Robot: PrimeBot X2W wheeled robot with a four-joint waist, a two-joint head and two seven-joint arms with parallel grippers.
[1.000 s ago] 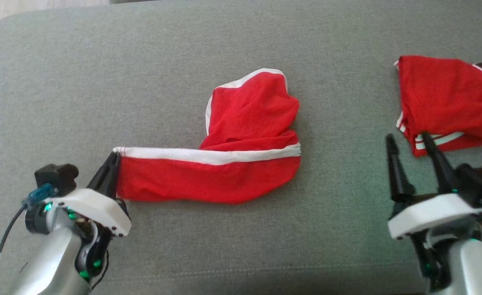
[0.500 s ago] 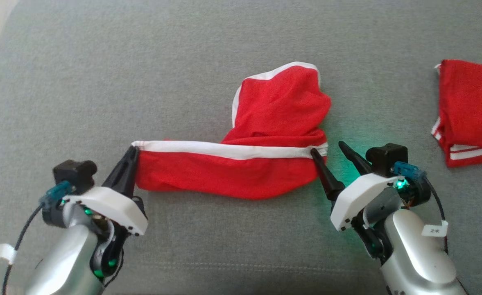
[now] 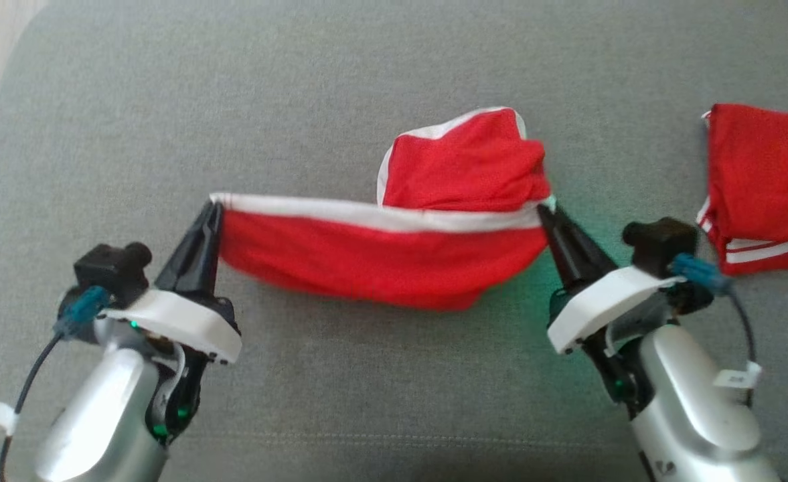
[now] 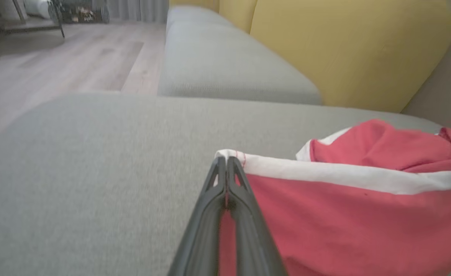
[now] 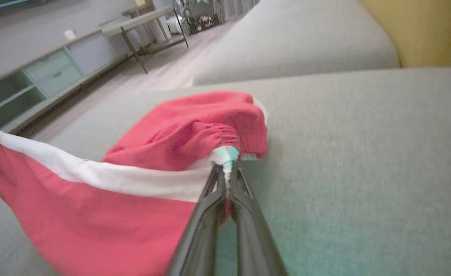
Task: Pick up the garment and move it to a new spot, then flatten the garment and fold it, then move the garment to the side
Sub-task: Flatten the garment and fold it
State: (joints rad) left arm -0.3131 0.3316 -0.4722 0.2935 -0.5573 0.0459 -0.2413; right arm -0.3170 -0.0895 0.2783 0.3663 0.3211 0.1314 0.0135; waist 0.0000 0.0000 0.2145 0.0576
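The grey sofa cushion [image 3: 394, 67] is the work surface. Across its middle the red garment [image 3: 380, 261] is strung out by its white band [image 3: 367, 214], with the lower cloth sagging and a bunched part heaped behind. Holding both ends probably lets it hang open, ready to carry and lay flat. A second red garment [image 3: 762, 181] lies well apart at the right, out of the way. The left gripper [image 3: 213, 209] has its jaws pinched on the band's left end, and the right gripper [image 3: 545, 211] is clamped on the right end.
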